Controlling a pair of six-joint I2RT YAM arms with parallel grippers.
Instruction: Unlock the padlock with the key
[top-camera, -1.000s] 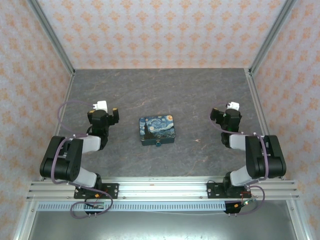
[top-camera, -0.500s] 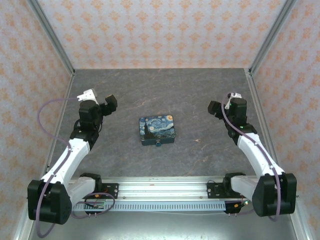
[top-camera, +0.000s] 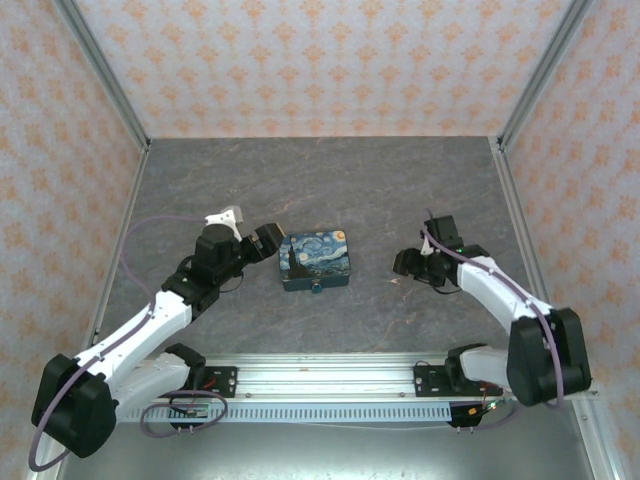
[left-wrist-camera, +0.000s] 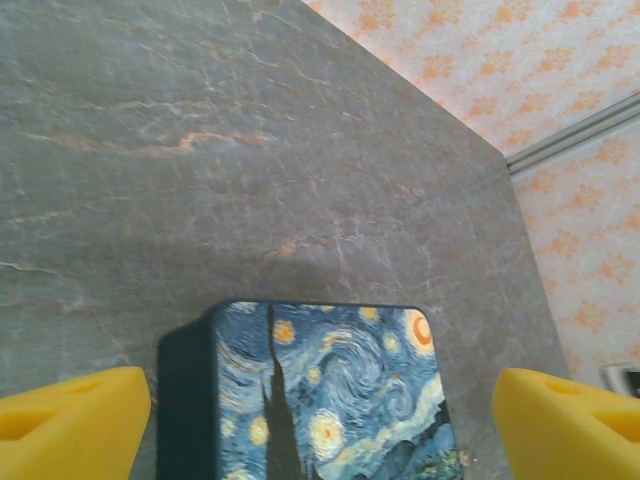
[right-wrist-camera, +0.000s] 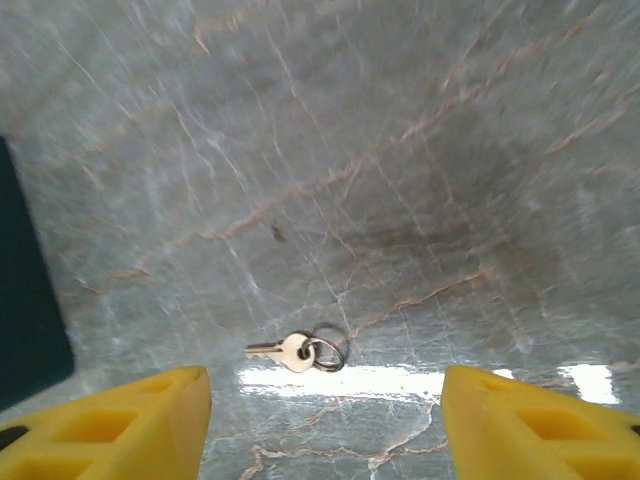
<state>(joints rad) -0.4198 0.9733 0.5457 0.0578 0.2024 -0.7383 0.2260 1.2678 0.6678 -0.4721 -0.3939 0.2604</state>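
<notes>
Table (top-camera: 330, 180) of grey stone takes up the middle of the top view. Patterned walls (top-camera: 300, 60) close it in at the left, top and right, and a metal rail (top-camera: 330, 375) runs along the bottom. Its upper half lies bare, and there is more open room toward both side walls. The tin (top-camera: 315, 258) sits at centre frame with its lid shut; what is inside cannot be told. The padlock (top-camera: 316, 288), a tiny teal piece, touches the middle of the tin's lower edge. The left gripper (top-camera: 268, 243) is just beside the tin's upper-left corner. The right gripper (top-camera: 408, 265) hovers to the right of the tin, apart from it.

In the left wrist view, yellow fingers (left-wrist-camera: 70, 420) sit in the two lower corners, spread wide and empty. The tin's painted lid lies between them at bottom centre. Bare table stretches above to the wall at upper right.

In the right wrist view, the claw is likewise spread and empty. The key (right-wrist-camera: 280, 350), on its ring (right-wrist-camera: 330, 350), lies flat on the table between the fingers, untouched. The tin's dark side shows at the left edge.
</notes>
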